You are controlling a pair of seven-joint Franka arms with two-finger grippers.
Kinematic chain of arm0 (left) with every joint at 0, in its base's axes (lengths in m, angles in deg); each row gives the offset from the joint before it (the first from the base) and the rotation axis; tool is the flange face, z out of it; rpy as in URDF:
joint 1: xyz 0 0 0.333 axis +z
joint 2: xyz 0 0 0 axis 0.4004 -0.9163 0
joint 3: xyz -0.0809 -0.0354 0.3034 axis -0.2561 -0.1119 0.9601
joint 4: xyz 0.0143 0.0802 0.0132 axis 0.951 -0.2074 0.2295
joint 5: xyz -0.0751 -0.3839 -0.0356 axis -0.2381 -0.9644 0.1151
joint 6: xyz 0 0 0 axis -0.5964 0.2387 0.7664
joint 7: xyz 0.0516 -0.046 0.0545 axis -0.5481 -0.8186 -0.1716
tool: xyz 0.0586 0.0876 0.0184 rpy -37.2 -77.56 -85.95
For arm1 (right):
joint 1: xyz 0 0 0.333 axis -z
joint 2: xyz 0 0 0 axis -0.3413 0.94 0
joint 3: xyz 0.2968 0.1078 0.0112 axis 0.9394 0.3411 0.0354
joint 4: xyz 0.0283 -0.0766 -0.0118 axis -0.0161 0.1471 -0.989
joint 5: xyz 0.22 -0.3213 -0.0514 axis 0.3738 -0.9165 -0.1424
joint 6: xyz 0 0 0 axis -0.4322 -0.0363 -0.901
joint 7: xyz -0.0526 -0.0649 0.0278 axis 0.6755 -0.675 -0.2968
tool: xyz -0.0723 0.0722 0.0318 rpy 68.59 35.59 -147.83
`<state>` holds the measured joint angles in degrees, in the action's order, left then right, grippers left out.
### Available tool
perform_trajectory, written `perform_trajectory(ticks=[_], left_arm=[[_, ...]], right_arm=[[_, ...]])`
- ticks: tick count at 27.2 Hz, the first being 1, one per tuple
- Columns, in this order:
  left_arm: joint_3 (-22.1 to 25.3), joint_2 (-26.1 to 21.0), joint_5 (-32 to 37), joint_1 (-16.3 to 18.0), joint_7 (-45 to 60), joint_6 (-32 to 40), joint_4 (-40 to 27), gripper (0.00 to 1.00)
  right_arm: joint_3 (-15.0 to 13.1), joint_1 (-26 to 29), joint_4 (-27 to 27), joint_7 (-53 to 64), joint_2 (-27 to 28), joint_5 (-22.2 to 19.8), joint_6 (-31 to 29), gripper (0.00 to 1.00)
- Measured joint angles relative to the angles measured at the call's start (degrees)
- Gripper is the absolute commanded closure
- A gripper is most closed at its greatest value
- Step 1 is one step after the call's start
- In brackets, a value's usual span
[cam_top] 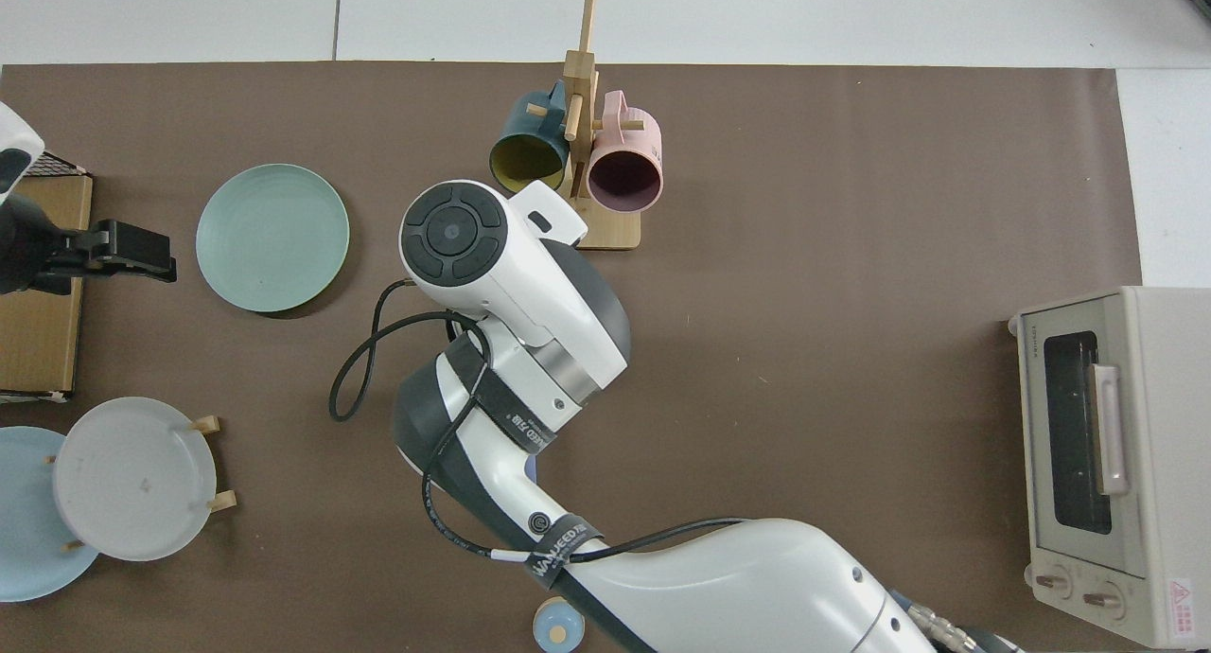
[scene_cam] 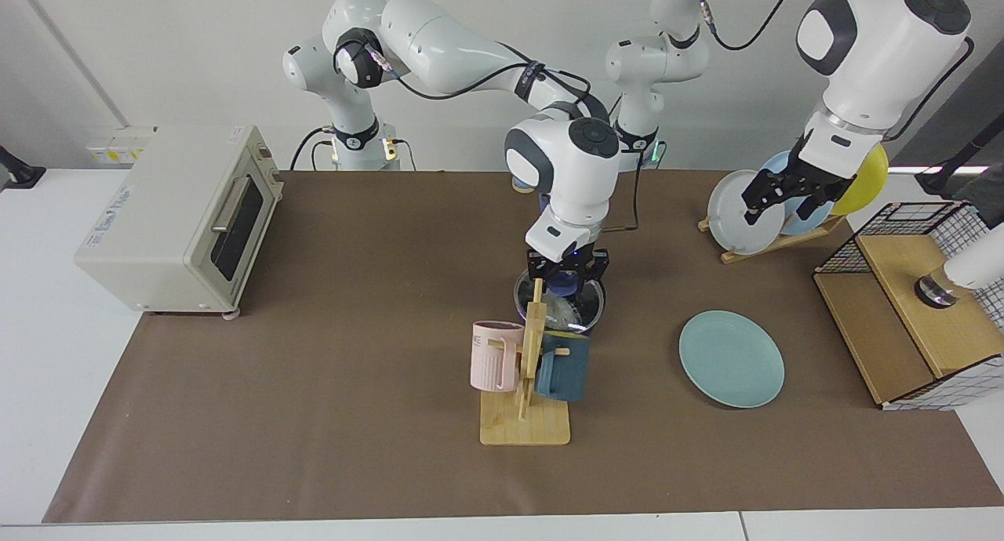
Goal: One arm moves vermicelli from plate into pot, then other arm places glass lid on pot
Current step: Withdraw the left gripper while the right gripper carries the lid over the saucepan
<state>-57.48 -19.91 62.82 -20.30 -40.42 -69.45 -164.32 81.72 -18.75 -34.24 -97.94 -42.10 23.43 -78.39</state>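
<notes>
While the right arm is reaching from its base across the bench (scene_cam: 314,415) to the middle, its right end effector (scene_cam: 566,268), showing a small blue light, is clenching the blue knob of the glass lid (scene_cam: 524,299), which is lying on the pot (scene_cam: 594,315). Under the glass the vermicelli (scene_cam: 562,312) is showing as a pale tuft inside the pot. A wooden mug stand (scene_cam: 527,400) carrying a pink mug (scene_cam: 494,356) and a dark teal mug (scene_cam: 563,365) is standing just in front of the pot in the facing view. From above, the right arm's wrist is hiding the pot and lid. The plate (scene_cam: 731,358) is lying bare on the bench, well apart from the pot. The left arm is waiting raised, its left end effector (scene_cam: 784,196) hanging in front of a rack of grey, light-blue and yellow plates (scene_cam: 733,212); its fingers are parted. A toaster oven (scene_cam: 176,216) is sitting at the far end.
</notes>
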Motion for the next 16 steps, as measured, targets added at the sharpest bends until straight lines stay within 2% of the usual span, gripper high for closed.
perform_trajectory(ticks=[16], left_arm=[[0.08,0.18,0.0,0.02,0.31,0.0,-0.27,0.0]], right_arm=[[0.23,-1.32,-0.04,0.0,0.07,-0.01,0.07,1.0]])
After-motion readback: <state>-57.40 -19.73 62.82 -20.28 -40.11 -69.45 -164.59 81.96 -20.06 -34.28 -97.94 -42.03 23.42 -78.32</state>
